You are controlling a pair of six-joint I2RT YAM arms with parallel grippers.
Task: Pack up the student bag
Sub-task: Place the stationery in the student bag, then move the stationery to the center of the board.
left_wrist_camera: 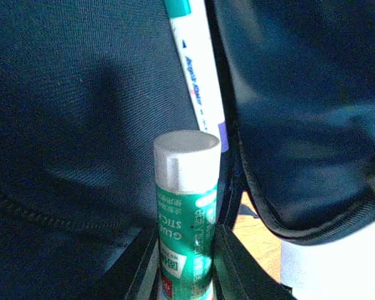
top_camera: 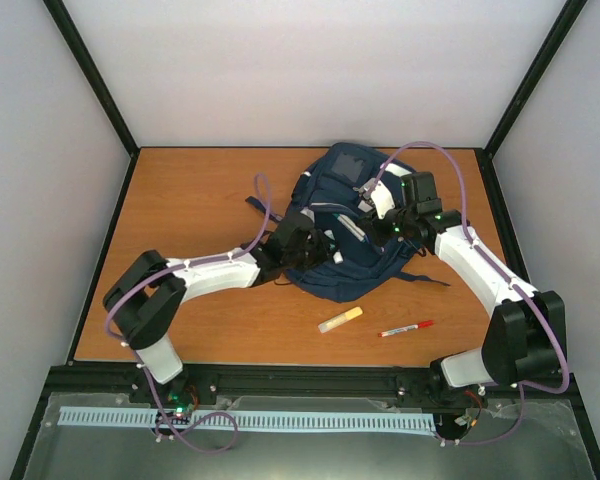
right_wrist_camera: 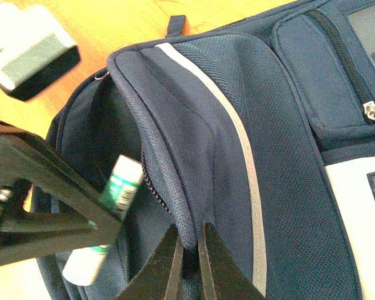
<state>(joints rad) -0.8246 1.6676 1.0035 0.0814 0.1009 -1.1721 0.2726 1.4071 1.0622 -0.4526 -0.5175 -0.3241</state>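
The student bag (top_camera: 345,215) lies on the wooden table (top_camera: 190,200), right of its middle, with both arms reaching in over it. The right pincer (right_wrist_camera: 189,256) is clamped on the fabric rim of the bag's opening. The left pincer (left_wrist_camera: 186,269) grips a green glue stick (left_wrist_camera: 186,206) with a white cap at that opening, just beside a teal-capped marker (left_wrist_camera: 197,75) lying against the dark fabric. Nearer the arms, apart from the bag, lie a yellow stick (top_camera: 340,320), perhaps a highlighter, and a red pen (top_camera: 407,328).

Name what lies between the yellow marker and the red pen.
Nothing; the top external view shows only bare table between the yellow marker and the red pen.
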